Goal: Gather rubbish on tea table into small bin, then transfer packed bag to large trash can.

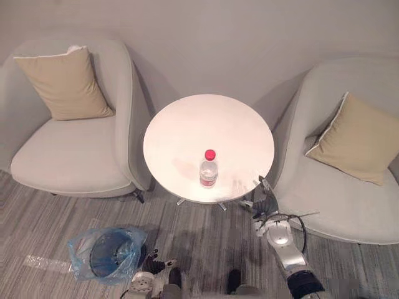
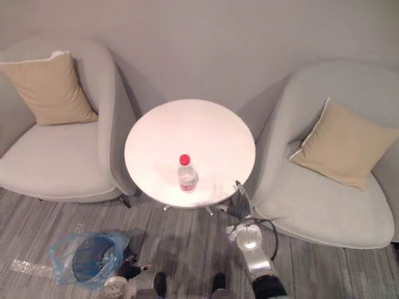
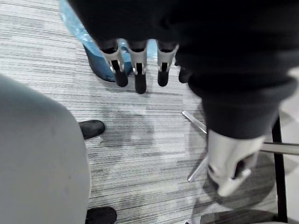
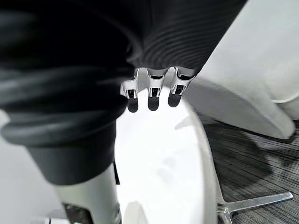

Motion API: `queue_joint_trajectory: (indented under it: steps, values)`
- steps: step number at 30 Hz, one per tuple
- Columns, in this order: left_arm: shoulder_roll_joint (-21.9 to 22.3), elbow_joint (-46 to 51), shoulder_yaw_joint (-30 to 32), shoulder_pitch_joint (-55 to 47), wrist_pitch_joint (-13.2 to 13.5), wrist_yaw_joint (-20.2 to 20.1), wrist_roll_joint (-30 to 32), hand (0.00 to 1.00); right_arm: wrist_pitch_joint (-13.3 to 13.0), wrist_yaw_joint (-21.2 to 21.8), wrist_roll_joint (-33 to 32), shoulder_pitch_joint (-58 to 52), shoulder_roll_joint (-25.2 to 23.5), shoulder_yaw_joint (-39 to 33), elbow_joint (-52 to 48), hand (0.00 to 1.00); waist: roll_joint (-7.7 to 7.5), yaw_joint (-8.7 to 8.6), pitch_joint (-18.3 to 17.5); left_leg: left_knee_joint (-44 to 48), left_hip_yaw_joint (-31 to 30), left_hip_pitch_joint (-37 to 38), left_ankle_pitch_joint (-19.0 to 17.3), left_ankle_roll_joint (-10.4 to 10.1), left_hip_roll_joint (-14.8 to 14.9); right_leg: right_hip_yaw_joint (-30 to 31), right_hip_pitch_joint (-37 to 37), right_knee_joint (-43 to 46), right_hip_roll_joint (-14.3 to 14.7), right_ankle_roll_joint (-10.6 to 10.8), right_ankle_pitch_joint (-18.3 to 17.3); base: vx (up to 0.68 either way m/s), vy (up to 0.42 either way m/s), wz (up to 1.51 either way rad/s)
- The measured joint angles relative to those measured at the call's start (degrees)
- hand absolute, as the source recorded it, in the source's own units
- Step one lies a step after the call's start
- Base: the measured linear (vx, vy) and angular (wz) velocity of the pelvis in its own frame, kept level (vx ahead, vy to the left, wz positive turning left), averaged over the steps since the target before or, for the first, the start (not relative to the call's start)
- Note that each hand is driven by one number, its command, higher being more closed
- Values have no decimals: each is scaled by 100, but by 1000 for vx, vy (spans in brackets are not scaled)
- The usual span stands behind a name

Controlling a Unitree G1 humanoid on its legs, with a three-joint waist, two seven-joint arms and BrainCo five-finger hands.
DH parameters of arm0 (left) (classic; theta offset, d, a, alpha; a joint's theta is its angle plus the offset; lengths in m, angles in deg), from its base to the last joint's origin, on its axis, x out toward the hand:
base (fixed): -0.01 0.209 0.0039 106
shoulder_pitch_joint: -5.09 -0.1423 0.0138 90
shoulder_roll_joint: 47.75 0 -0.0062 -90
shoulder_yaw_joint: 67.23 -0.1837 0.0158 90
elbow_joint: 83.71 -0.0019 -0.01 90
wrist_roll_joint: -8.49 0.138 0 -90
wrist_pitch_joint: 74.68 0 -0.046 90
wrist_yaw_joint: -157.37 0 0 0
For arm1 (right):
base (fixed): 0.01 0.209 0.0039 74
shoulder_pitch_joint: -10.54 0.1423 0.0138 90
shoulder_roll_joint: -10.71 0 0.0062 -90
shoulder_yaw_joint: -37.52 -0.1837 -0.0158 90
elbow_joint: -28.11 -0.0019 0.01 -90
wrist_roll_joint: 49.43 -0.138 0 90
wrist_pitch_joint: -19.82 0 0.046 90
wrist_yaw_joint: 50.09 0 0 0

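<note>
My right hand [image 4: 153, 88], fingers loose and empty, hangs at the lower-right rim of the tea table [image 1: 187, 124]; my left hand [image 3: 138, 70], likewise, is bottom left by the blue-bagged small bin [image 1: 106, 252]. A red-capped bottle [image 1: 209, 169] stands centre-frame on the table, between two grey armchairs [image 1: 68, 156].

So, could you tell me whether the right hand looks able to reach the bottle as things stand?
Probably yes: the right hand hovers at the table's near edge with fingers open, and the bottle stands alone close by, nothing between them.
</note>
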Motion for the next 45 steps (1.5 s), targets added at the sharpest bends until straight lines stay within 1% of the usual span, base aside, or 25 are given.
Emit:
queue_joint_trajectory:
  steps: [3, 4, 5, 10, 13, 15, 20, 21, 23, 24, 29, 33, 37, 41, 43, 44, 45]
  values:
    - [-2, 33, 4, 2, 25, 1, -10, 0, 2, 12, -114, 272, 69, 137, 215, 0, 1, 31, 19, 8, -129, -84, 7, 3, -5, -103, -10, -1, 0, -1, -1, 10, 0, 21]
    - [0, 79, 3, 2, 69, 5, -10, 0, 1, 12, -114, 370, 75, 167, 305, 0, 0, 96, 45, 9, -155, -98, 8, 3, -5, -125, -9, -1, 0, -9, -5, 4, 0, 14]
    - [1, 94, 3, 2, 100, 5, -11, 0, 7, 13, -118, 468, 75, 201, 401, 0, 3, 115, 63, 15, -181, -123, 8, 3, -6, -154, -10, -1, 0, -12, -7, 0, 0, 16]
    - [1, 212, 27, 56, 114, 21, -119, 0, 25, 11, -149, 990, 79, 436, 614, 0, 33, 174, 315, 36, -303, -211, 26, 1, -16, -251, -17, 3, -8, -32, -20, -21, 0, 14]
    - [6, 252, 26, 75, 119, 26, -125, 0, 26, 9, -148, 1182, 92, 496, 663, 0, 54, 186, 359, 39, -432, -390, 72, 2, -22, -343, -146, 43, -12, -56, -38, -10, -1, 19]
    - [25, 269, 24, 120, 119, 34, -125, 0, 30, 2, -147, 1303, 134, 520, 716, 0, 80, 258, 417, 45, -474, -421, 77, 1, -17, -363, -191, 132, -15, -94, -78, 0, 1, 16]
    - [22, 409, 5, 190, 122, 51, -221, 0, 79, -101, -147, 1678, 160, 588, 803, 0, 106, 351, 638, 167, -721, -580, 77, 1, -27, -527, -206, 232, -31, -107, -111, -13, 6, 25]
    - [30, 482, 3, 197, 133, 74, -261, 0, 87, -182, -149, 1789, 168, 587, 806, 0, 125, 404, 716, 179, -767, -598, 81, -5, -27, -551, -206, 259, -33, -118, -122, -25, 6, 21]
    - [38, 503, -1, 198, 184, 110, -328, 0, 91, -264, -152, 1944, 163, 586, 812, 0, 151, 426, 749, 236, -830, -702, 83, -7, -47, -596, -244, 276, -49, -119, -137, -30, 9, 24]
    - [39, 511, -1, 198, 204, 116, -346, 0, 91, -289, -162, 2044, 168, 580, 818, 100, 162, 427, 756, 239, -890, -777, 109, -14, -65, -618, -304, 294, -68, -95, -153, -29, 9, 22]
    - [72, 642, -1, 237, 227, 124, -359, 0, 91, -431, -254, 2546, 176, 471, 1016, 100, 219, 490, 908, 238, -945, -966, 189, -29, -86, -661, -458, 335, -89, -84, -161, -33, 5, 9]
    - [92, 652, -3, 293, 234, 137, -436, 0, 97, -493, -387, 2630, 241, 406, 1026, 100, 265, 548, 1016, 238, -1059, -978, 212, -46, -86, -763, -433, 376, -89, -70, -171, -22, -1, 14]
    - [104, 664, -4, 319, 231, 143, -460, 0, 110, -486, -401, 2611, 218, 407, 989, 100, 293, 557, 1066, 234, -1102, -1006, 236, -43, -98, -803, -433, 376, -97, -68, -172, -18, 6, 7]
    - [104, 664, -3, 322, 212, 143, -456, 0, 110, -456, -389, 2093, 158, 411, 156, 100, 292, 542, 1065, 234, -1135, -996, 236, -43, -97, -801, -413, 375, -99, -67, -172, -3, 2, 1]
    - [104, 663, -1, 320, 188, 142, -448, 0, 106, -380, -361, 1737, 160, 405, -369, 100, 284, 511, 1061, 234, -1125, -960, 236, -43, -96, -794, -381, 376, -101, -67, -171, 0, 0, 0]
    - [102, 661, -1, 319, 183, 142, -448, 0, 101, -372, -355, 1658, 160, 403, -479, 100, 280, 503, 1058, 234, -1122, -955, 236, -43, -95, -792, -376, 376, -101, -67, -171, 0, 0, 0]
    - [98, 657, 0, 317, 153, 139, -442, 0, 92, -334, -330, 1378, 153, 385, -834, 100, 273, 471, 1054, 234, -1115, -930, 236, -43, -93, -782, -352, 376, -102, -66, -171, 0, 0, 0]
